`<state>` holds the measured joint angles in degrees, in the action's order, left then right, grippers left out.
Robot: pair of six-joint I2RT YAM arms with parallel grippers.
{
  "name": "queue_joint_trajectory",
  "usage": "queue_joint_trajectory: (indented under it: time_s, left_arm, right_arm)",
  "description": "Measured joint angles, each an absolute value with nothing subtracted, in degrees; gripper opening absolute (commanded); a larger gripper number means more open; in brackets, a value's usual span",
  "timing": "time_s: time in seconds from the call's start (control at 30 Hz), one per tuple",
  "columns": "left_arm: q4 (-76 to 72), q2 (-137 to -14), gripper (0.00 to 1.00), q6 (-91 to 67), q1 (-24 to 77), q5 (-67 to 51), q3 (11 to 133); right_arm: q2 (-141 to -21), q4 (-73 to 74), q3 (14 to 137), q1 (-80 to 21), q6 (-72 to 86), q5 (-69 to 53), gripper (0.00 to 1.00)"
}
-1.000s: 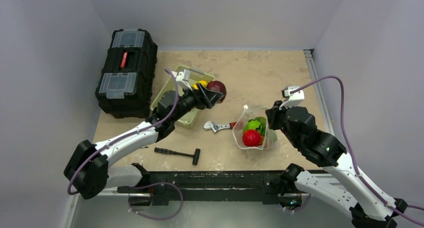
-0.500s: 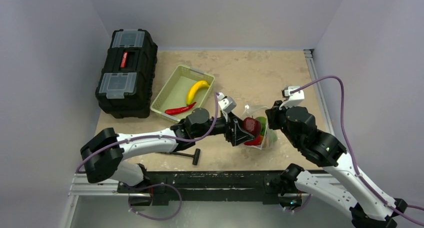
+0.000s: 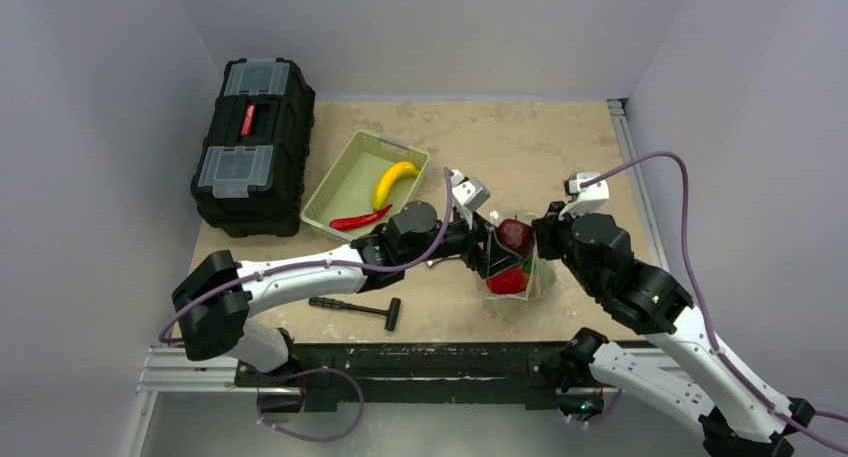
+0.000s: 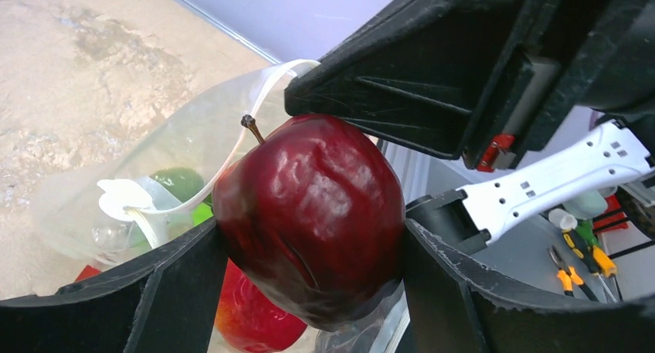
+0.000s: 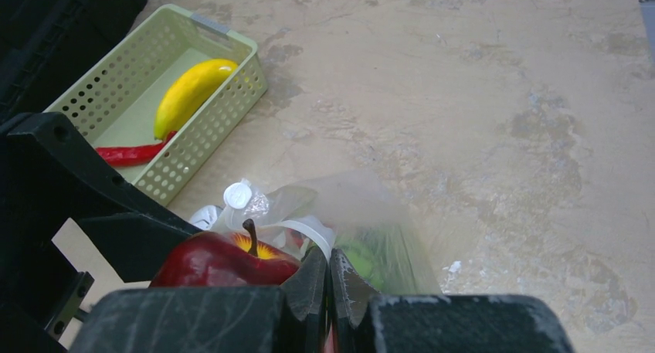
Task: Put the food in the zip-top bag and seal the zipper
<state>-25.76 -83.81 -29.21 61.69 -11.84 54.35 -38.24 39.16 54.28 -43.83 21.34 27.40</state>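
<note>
Across the tan table [image 3: 560, 147], the biggest thing is the black toolbox [image 3: 252, 142] at the far left, and just beside it is the pale green basket [image 3: 345, 182]. A yellow banana [image 5: 185, 98] and a red chili [image 5: 127, 154] lie in the basket, not yet bagged. Right of centre stands the zip-top bag [image 5: 386, 214], its mouth up. The right gripper [image 5: 328, 280] is pinched shut on the bag's rim. A green pepper [image 4: 181, 183] and a red round fruit [image 4: 255, 322] sit inside.

The left gripper [image 4: 313, 276] clamps a dark red apple [image 3: 516, 235] between its fingers, right at the bag's mouth. The step in hand looks like loading: the apple likely has to go down past the zipper [image 4: 232, 156] before the fingers part. The basket's two pieces would follow, then the seal. The zipper's white strip curls towards its small white tab [image 4: 120, 198].

No brand, label or writing can be read anywhere.
</note>
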Motion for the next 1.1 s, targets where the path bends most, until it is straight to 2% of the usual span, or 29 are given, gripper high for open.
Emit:
queue_joint_trajectory:
  time_s: [0.27, 0.33, 0.43, 0.87, 1.1]
  left_arm:
    - [-15.55, -87.31, 0.7, -27.73, 61.8, -8.12, 61.91]
    - [-14.31, -87.9, 0.79, -27.66, 61.8, -7.62, 62.76]
    - [-13.47, -88.73, 0.99, -27.7, 61.91, -6.76, 63.2]
    - [-12.01, -90.87, 0.99, -27.88, 62.02, -6.7, 65.14]
    - [-11.22, -85.65, 0.95, -27.27, 62.02, -6.79, 61.54]
  right_arm:
    - [-38.3, 39.18, 54.28, -43.68, 21.1, 28.84, 0.0]
    - [-38.46, 39.2, 54.28, -43.7, 21.12, 28.91, 0.0]
    - [-38.61, 39.29, 54.28, -43.72, 21.15, 28.75, 0.0]
    - [-38.68, 39.44, 54.28, -43.77, 21.15, 27.64, 0.0]
    - [-38.83, 39.42, 54.28, -43.77, 21.21, 27.38, 0.0]
